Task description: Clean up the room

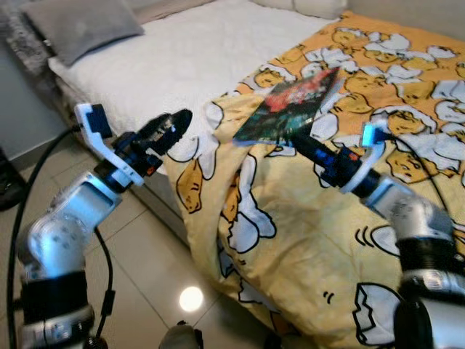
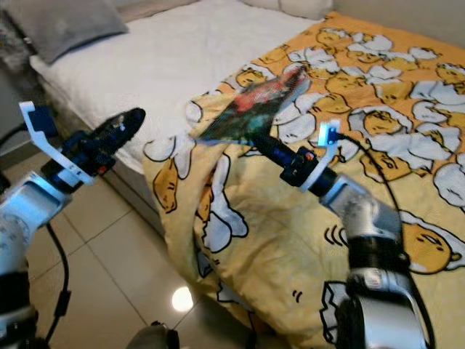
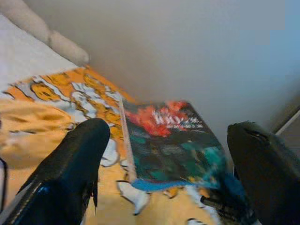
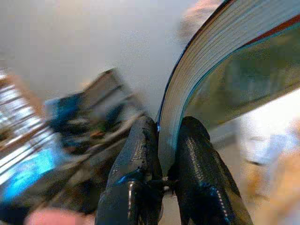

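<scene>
Two end effectors: right clamps book edge, cover blurred; left spread wide, apparently empty.

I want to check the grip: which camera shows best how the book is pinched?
The right wrist view: the right gripper has both black fingers clamped on the book at its page edge. The eye views show the book held above the yellow blanket; the left wrist view shows its cover, beyond the open left gripper.

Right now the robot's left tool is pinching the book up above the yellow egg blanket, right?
Not the left one. The right tool is pinching the book above the yellow egg blanket; the right wrist view shows its fingers clamped on the pages. The left tool is open.
</scene>
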You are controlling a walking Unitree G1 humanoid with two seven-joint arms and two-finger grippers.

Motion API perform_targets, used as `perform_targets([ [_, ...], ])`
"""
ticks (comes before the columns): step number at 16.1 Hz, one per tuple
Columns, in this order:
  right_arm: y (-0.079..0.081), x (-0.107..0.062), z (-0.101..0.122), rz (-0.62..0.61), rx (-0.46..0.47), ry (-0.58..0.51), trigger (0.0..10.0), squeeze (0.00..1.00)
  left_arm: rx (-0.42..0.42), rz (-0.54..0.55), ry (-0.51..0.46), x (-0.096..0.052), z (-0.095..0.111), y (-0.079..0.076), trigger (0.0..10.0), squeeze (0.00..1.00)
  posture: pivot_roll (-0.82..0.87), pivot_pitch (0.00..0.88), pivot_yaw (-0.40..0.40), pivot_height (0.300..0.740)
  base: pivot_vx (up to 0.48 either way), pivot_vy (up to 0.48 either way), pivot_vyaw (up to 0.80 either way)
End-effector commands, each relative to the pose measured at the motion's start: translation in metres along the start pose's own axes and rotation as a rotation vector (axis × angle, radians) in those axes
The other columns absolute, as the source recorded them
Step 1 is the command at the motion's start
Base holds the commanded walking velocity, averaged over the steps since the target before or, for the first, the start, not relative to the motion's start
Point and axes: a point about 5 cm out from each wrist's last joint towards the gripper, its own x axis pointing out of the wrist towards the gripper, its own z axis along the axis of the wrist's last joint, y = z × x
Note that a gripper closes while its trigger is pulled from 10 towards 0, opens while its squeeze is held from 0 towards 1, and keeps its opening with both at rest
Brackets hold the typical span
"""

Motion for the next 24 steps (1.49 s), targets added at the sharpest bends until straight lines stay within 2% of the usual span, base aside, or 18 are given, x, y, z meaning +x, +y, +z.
perform_targets([
  [1, 0.015, 0.007, 0.011, 0.118, -0.032, -0.011, 0.0, 0.0, -0.034, -0.033, 0.009, 0.002, 0.003, -0.001, 10.0, 1.0, 0.05, 0.0, 0.031, 0.74, 0.0, 0.0, 0.0],
  [2, 0.027, 0.009, 0.012, 0.192, -0.024, -0.012, 0.0, 0.0, -0.097, -0.051, 0.03, 0.004, 0.001, 0.001, 10.0, 1.0, 0.05, 0.0, 0.032, 0.74, 0.0, 0.0, 0.0],
  [3, 0.035, 0.01, 0.012, 0.241, -0.017, -0.007, 0.0, 0.0, -0.162, -0.062, 0.026, 0.005, -0.001, 0.004, 10.0, 0.75, 0.05, 0.0, 0.033, 0.74, 0.0, 0.0, 0.0],
  [4, 0.041, 0.01, 0.009, 0.274, -0.005, 0.005, 0.0, 0.0, -0.242, -0.073, 0.004, 0.007, -0.002, 0.008, 10.0, 0.0, 0.05, 0.0, 0.034, 0.74, 0.0, 0.0, 0.0],
  [5, 0.044, 0.011, 0.006, 0.292, 0.003, 0.021, 0.0, 0.0, -0.298, -0.079, -0.013, 0.008, -0.004, 0.01, 10.0, 0.0, 0.05, 0.0, 0.034, 0.74, 0.0, 0.0, 0.0],
  [8, 0.049, 0.011, -0.001, 0.314, 0.024, 0.063, 0.0, 0.0, -0.379, -0.16, -0.06, 0.014, -0.003, 0.007, 10.0, 0.0, 0.04, 0.0, 0.029, 0.74, 0.0, 0.0, 0.0],
  [9, 0.053, 0.012, -0.005, 0.323, 0.036, 0.091, 0.0, 0.0, -0.415, -0.229, -0.046, 0.02, -0.005, 0.0, 10.0, 0.0, 0.04, 0.0, 0.029, 0.74, 0.0, 0.0, 0.0],
  [11, 0.054, 0.013, -0.009, 0.329, 0.041, 0.114, 0.0, 0.0, -0.433, -0.275, 0.009, 0.028, -0.012, -0.006, 10.0, 0.0, 0.04, 0.0, 0.029, 0.74, 0.0, 0.0, 0.0],
  [12, 0.055, 0.015, -0.011, 0.33, 0.042, 0.119, 0.0, 0.0, -0.422, -0.263, 0.047, 0.031, -0.019, -0.005, 10.0, 0.0, 0.04, 0.0, 0.031, 0.74, 0.0, 0.0, 0.0],
  [13, 0.056, 0.016, -0.011, 0.335, 0.042, 0.119, 0.0, 0.0, -0.406, -0.185, 0.077, 0.034, -0.027, 0.002, 10.0, 0.0, 0.03, 0.0, 0.037, 0.74, 0.0, 0.0, 0.0],
  [14, 0.056, 0.017, -0.011, 0.337, 0.038, 0.116, 0.0, 0.0, -0.415, -0.161, 0.063, 0.033, -0.028, 0.006, 10.0, 0.0, 0.03, 0.0, 0.041, 0.74, 0.0, 0.0, 0.0],
  [17, 0.057, 0.018, -0.008, 0.336, 0.028, 0.107, 0.0, 0.0, -0.467, -0.166, -0.004, 0.026, -0.022, 0.01, 10.0, 0.0, 0.03, 0.0, 0.046, 0.74, 0.0, 0.0, 0.0],
  [18, 0.057, 0.018, -0.006, 0.333, 0.024, 0.102, 0.0, 0.0, -0.483, -0.177, -0.049, 0.019, -0.016, 0.011, 10.0, 0.0, 0.03, 0.0, 0.046, 0.74, 0.0, 0.0, 0.0],
  [20, 0.058, 0.019, -0.005, 0.338, 0.023, 0.102, 0.0, 0.0, -0.498, -0.166, -0.062, 0.012, -0.018, 0.014, 10.0, 0.0, 0.03, 0.0, 0.041, 0.74, 0.0, 0.0, 0.0],
  [22, 0.058, 0.021, -0.006, 0.341, 0.022, 0.11, 0.0, 0.0, -0.519, -0.157, -0.058, 0.012, -0.023, 0.015, 10.0, 0.0, 0.03, 0.0, 0.039, 0.74, 0.0, 0.0, 0.0],
  [24, 0.059, 0.022, -0.007, 0.349, 0.027, 0.114, 0.0, 0.0, -0.558, -0.17, -0.037, 0.018, -0.033, 0.011, 10.0, 0.0, 0.03, 0.0, 0.037, 0.74, 0.0, 0.0, 0.0],
])
